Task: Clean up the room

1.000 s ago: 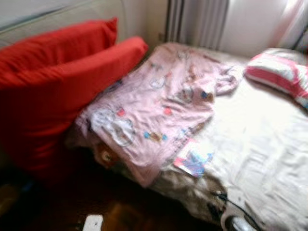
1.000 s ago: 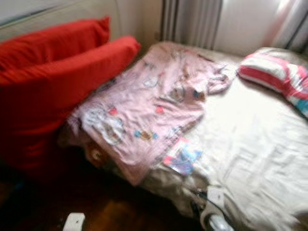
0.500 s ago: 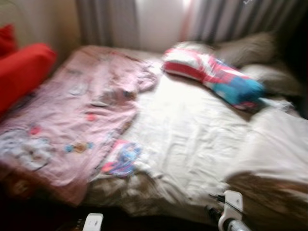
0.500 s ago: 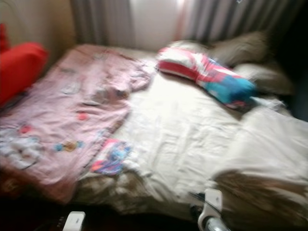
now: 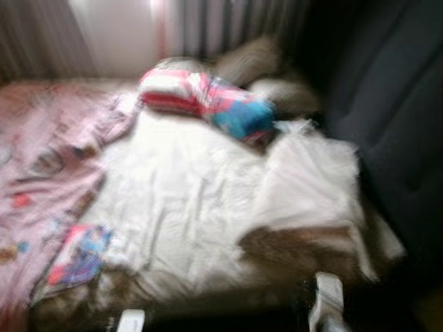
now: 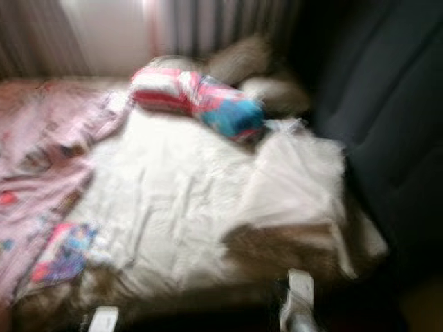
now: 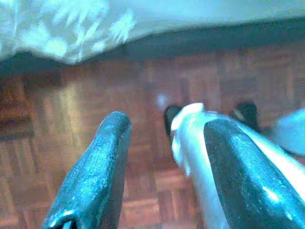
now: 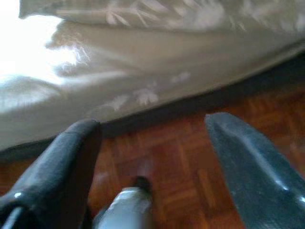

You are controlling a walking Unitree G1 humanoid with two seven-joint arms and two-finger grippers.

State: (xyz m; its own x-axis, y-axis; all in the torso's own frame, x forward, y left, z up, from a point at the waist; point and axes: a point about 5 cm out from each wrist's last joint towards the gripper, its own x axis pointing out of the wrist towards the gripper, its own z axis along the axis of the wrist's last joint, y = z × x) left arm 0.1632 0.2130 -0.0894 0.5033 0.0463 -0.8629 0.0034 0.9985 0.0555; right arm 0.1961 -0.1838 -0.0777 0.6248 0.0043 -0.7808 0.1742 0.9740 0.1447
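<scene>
The bed (image 5: 187, 200) lay unmade and blurred in the head views, its white sheet (image 5: 173, 187) rumpled across the middle. One pink patterned blanket (image 5: 34, 159) was spread over the robot's left side of the bed, reaching to the near edge. One small, flat, colourful item (image 5: 76, 254) in pink and blue lay on the sheet just beside the blanket's edge, near the foot; what it was could not be told. One striped pillow (image 5: 208, 104) in red, white and blue rested at the far end, with two grey pillows (image 5: 266, 76) behind and beside it. A dark padded headboard stood at the right. The left gripper (image 7: 162, 138) hung low over the wooden parquet floor (image 7: 71, 109) by the bed's edge, jaws released and holding nothing. The right gripper (image 8: 152, 138) hung likewise over the floor, jaws spread apart and empty.
</scene>
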